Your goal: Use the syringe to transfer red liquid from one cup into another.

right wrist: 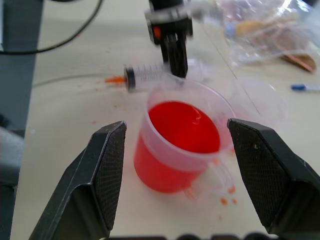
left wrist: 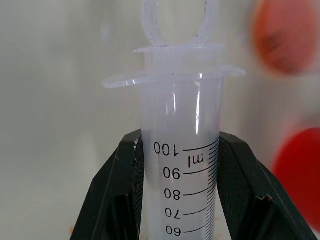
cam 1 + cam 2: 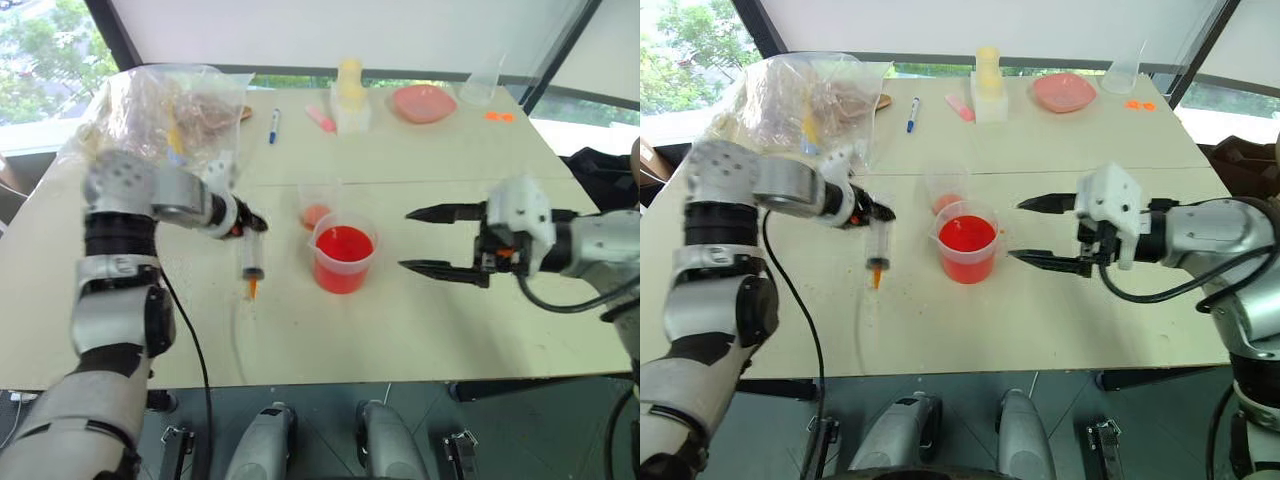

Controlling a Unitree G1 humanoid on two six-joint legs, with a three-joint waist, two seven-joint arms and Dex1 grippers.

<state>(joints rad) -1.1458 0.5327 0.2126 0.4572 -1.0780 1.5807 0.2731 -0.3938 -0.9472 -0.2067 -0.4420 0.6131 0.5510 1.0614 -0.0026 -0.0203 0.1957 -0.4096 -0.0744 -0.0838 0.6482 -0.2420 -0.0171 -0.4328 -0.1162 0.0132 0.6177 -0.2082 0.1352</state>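
Note:
My left gripper (image 3: 249,228) is shut on the upper barrel of the clear syringe (image 3: 252,264), just below its flange. The syringe's orange tip (image 3: 252,290) points toward the table's front edge, left of the cups. In the left wrist view the black fingers (image 2: 120,190) clamp the barrel (image 2: 182,165) at the top scale marks. The wide cup (image 3: 343,258) holds red liquid (image 1: 182,125) at the table's middle. The small clear cup (image 3: 316,208), pale orange at its bottom, stands just behind it. My right gripper (image 3: 407,240) is open, level with the wide cup and to its right, not touching it.
A crumpled plastic bag (image 3: 170,105) with items inside sits at the back left. A blue pen (image 3: 274,125), a pale bottle (image 3: 349,95), a pink dish (image 3: 424,102) and a clear beaker (image 3: 482,85) line the far side. Small orange drops (image 1: 225,200) dot the table (image 3: 430,330) near the wide cup.

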